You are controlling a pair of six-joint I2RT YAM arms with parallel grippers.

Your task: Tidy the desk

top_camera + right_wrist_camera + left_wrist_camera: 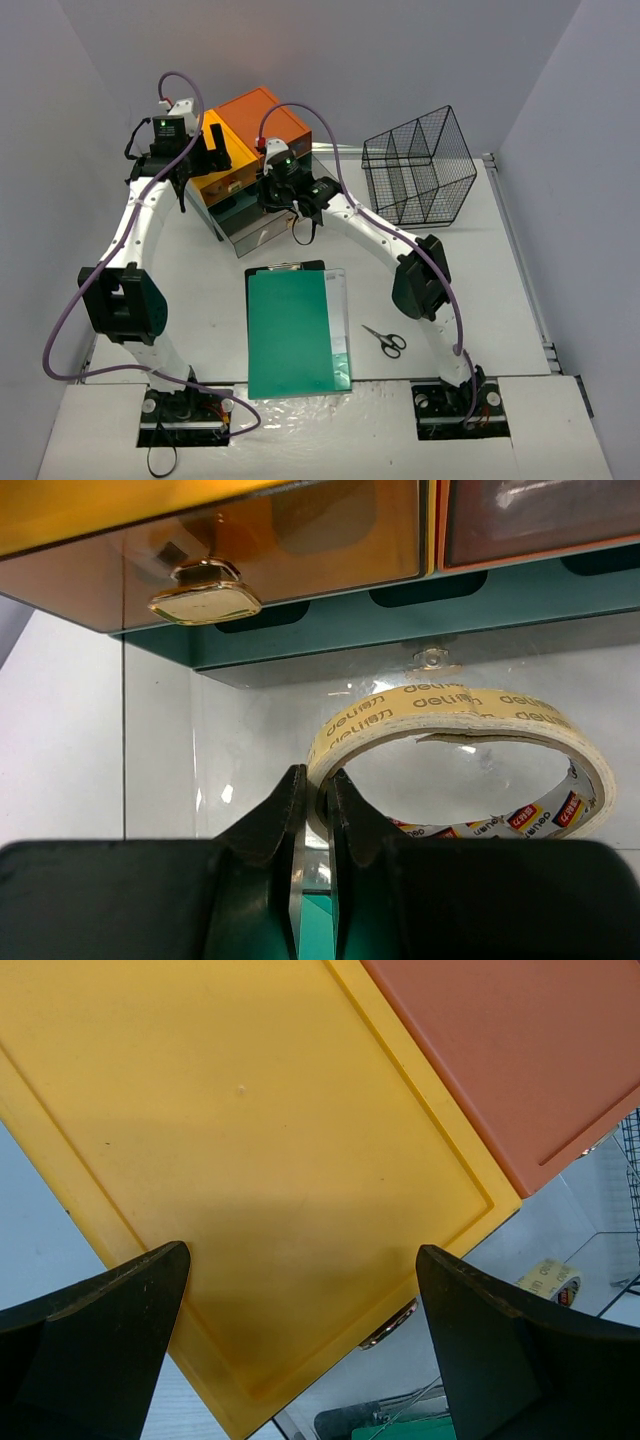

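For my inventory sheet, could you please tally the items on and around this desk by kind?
Clipboard: 1
Scissors: 1
Tape roll: 1
Wire basket: 1
Drawer unit: 1
Total: 5

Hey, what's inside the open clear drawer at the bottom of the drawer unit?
A pale yellow ring of printed adhesive tape, its wall pinched by the right gripper. The gripper's black body covers the clear drawer's near part; the teal frame hides its rear.
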